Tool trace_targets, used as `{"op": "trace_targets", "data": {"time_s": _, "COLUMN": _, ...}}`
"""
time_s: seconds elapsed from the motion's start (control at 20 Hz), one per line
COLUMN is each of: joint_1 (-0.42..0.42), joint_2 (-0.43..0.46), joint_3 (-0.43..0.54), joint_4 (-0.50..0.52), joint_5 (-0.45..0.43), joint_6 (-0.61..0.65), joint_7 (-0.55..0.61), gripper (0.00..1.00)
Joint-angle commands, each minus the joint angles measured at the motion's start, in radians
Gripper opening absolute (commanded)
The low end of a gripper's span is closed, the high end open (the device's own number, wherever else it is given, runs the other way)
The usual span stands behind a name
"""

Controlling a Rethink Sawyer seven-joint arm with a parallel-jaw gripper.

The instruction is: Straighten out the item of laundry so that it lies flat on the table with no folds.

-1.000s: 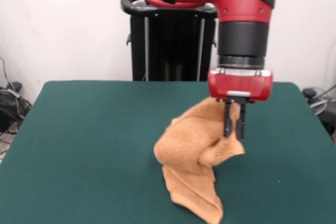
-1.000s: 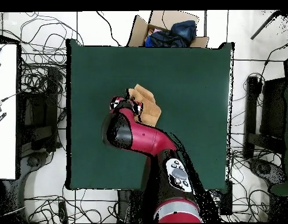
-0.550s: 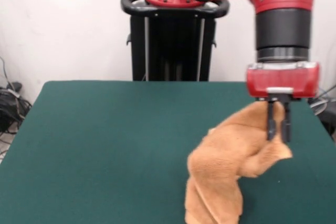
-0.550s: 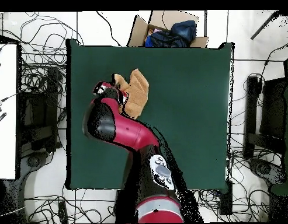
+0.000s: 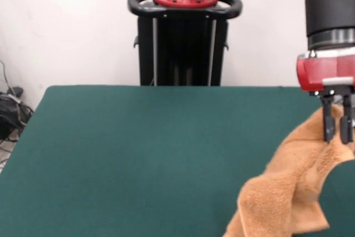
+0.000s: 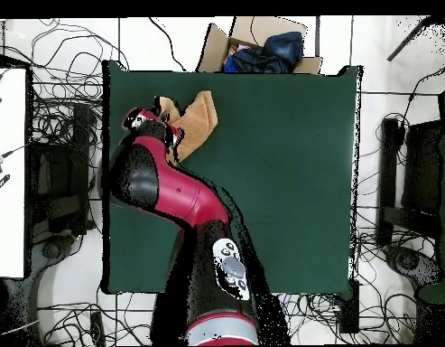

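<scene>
This is a robotics lab. A red and black robot arm (image 6: pixel 176 194) stands on a black pedestal (image 5: pixel 184 37) at a tabletop (image 5: pixel 138 154) covered in dark green felt, set before a plain white wall (image 5: pixel 66 26). The overhead view shows a pale tiled floor (image 6: pixel 379 81) strewn with tangled black cables (image 6: pixel 68 117) all round the tabletop, black equipment stands at the sides, and an open cardboard box (image 6: pixel 260 45) holding dark cloth.
</scene>
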Motion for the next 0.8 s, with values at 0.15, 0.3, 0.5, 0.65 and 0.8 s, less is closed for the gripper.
{"op": "trace_targets", "data": {"time_s": 0.15, "joint_1": 0.030, "joint_2": -0.061, "joint_3": -0.031, "joint_4": -0.092, "joint_5": 0.134, "joint_6": 0.257, "joint_7": 0.236, "gripper": 0.00}}
{"op": "trace_targets", "data": {"time_s": 0.3, "joint_1": -0.006, "joint_2": -0.102, "joint_3": -0.016, "joint_4": -0.087, "joint_5": 0.116, "joint_6": 0.344, "joint_7": 0.229, "gripper": 0.00}}
{"op": "trace_targets", "data": {"time_s": 0.5, "joint_1": -0.037, "joint_2": -0.134, "joint_3": -0.008, "joint_4": -0.087, "joint_5": 0.095, "joint_6": 0.432, "joint_7": 0.216, "gripper": 0.00}}
{"op": "trace_targets", "data": {"time_s": 0.65, "joint_1": -0.112, "joint_2": -0.176, "joint_3": 0.069, "joint_4": -0.013, "joint_5": 0.080, "joint_6": 0.446, "joint_7": 0.151, "gripper": 0.00}}
{"op": "trace_targets", "data": {"time_s": 0.8, "joint_1": -0.270, "joint_2": -0.241, "joint_3": 0.237, "joint_4": 0.140, "joint_5": 0.079, "joint_6": 0.408, "joint_7": 0.029, "gripper": 0.00}}
